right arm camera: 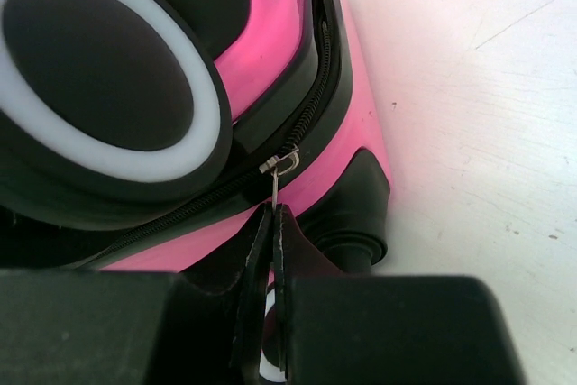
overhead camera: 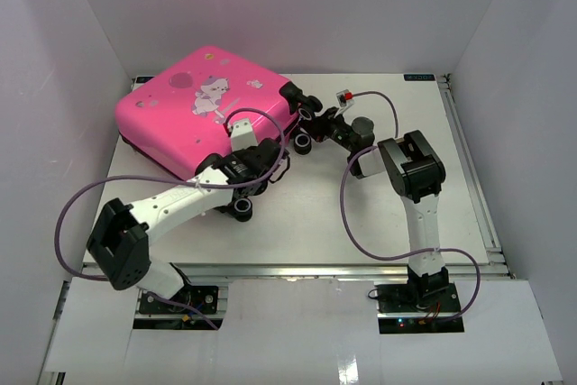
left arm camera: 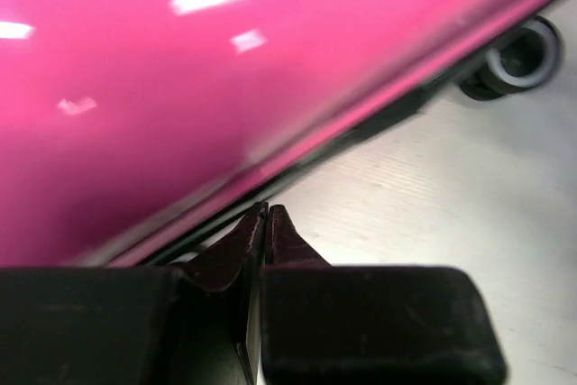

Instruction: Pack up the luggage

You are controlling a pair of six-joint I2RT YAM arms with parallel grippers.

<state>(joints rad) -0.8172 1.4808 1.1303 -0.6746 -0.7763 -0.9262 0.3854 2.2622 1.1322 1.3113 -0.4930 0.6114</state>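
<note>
The hot-pink luggage (overhead camera: 194, 114) lies flat at the back left of the table, lid down, wheels toward the right. My left gripper (overhead camera: 249, 169) is shut and empty, its tips (left arm camera: 267, 214) at the suitcase's front edge by the black zipper trim (left arm camera: 361, 137). My right gripper (overhead camera: 317, 123) sits at the wheel end and is shut on the metal zipper pull (right arm camera: 278, 182), which hangs from the slider (right arm camera: 282, 162) on the black zipper (right arm camera: 311, 105) beside a black-and-white wheel (right arm camera: 108, 87).
Another wheel (left arm camera: 518, 56) and a black corner foot (right arm camera: 356, 214) stand on the white table (overhead camera: 361, 214). A purple cable (overhead camera: 379, 101) loops near the right arm. White walls enclose the table on three sides.
</note>
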